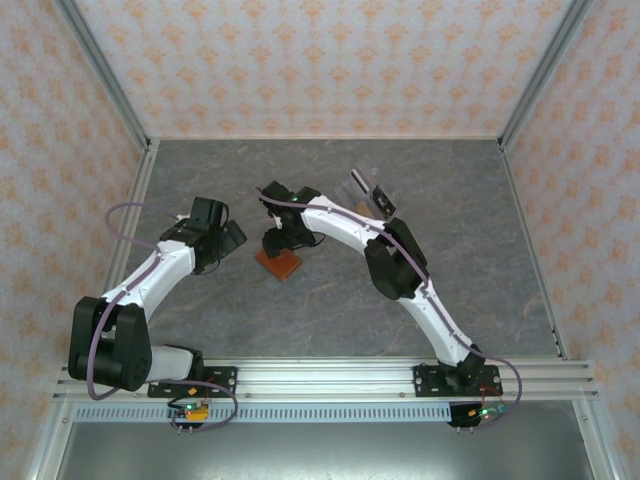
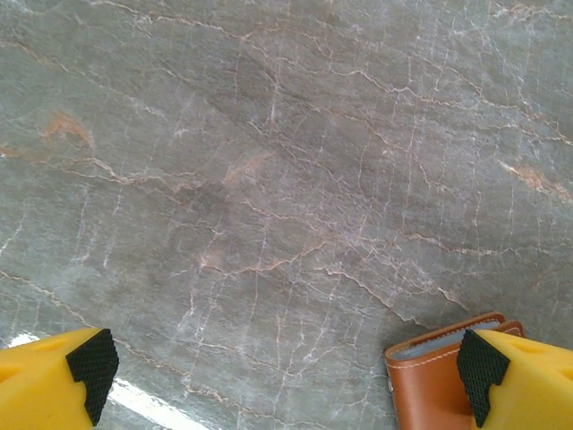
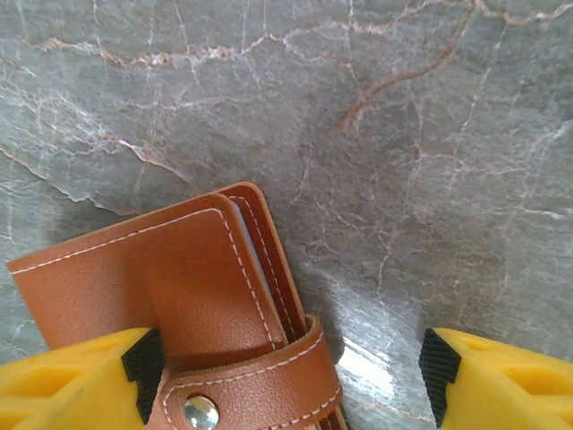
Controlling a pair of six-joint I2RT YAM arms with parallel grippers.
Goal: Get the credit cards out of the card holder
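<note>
**Top view.** Locate the holder (image 1: 280, 264) on the table (image 1: 450, 270), folded shut with the reddish-brown side up. Note the right gripper (image 1: 277, 243) directly above the holder's far edge, pointing down, so placed for work on the holder. Note the left gripper (image 1: 228, 238) just left of the holder and apart from it, probably on standby to pin the holder or take a card. Disregard the clear sleeve (image 1: 368, 190), well off to the holder's far right.

**Left wrist view.** Confirm jaws spread to full width, with mostly bare table between the pads (image 2: 91, 365) and nothing gripped. Find one corner of the holder (image 2: 430, 381) right beside the right-hand pad. Cannot tell whether pad and holder touch.

**Right wrist view.** Confirm jaws released and gripping nothing. Find one pad (image 3: 143, 358) at the holder's cover and the other well clear of the holder, over bare table. Note the strap (image 3: 260, 372) wrapped round the holder's edge, with its snap (image 3: 200, 412) apparently fastened, which explains the closed covers. Note a thin grey-blue lining (image 3: 243, 235) between the covers. Treat the cards as inside the holder, hidden by the covers. Judge the task barely begun, and expect to undo the strap first.
</note>
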